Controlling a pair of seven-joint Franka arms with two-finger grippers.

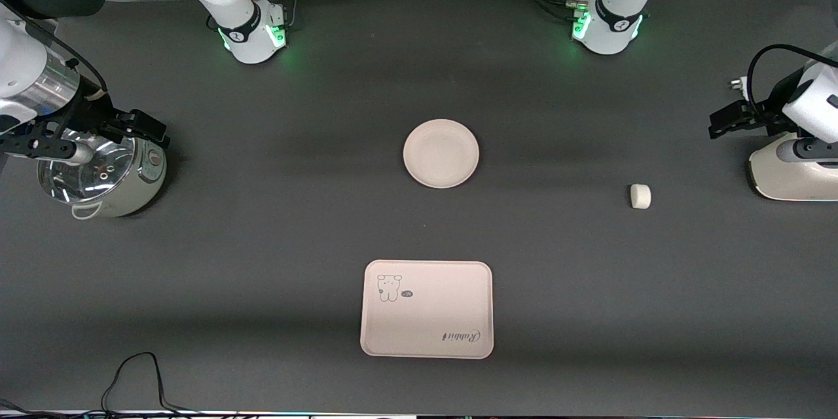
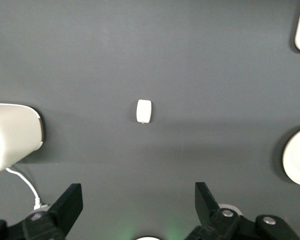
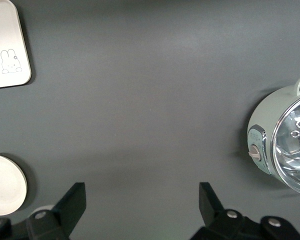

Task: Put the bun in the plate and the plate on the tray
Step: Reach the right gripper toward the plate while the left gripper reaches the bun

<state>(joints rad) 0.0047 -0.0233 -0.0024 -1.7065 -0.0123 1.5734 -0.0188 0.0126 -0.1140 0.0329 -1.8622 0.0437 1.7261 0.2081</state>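
The round cream plate point(image 1: 440, 153) lies bare at the middle of the table. The small off-white bun point(image 1: 640, 196) rests on the table toward the left arm's end, slightly nearer the front camera than the plate. The rectangular tray point(image 1: 427, 308) with its small drawing lies nearer the camera than the plate. My left gripper point(image 1: 725, 123) hangs open over the table's left-arm end; its wrist view shows the bun point(image 2: 144, 111) well ahead of the empty gripper point(image 2: 138, 195). My right gripper point(image 1: 145, 128) hangs open and empty beside the pot, also seen as the right gripper point(image 3: 142, 192).
A pale green pot with a glass lid point(image 1: 105, 173) stands at the right arm's end of the table. A white appliance point(image 1: 795, 173) sits at the left arm's end. A black cable point(image 1: 131, 373) loops near the table's front edge.
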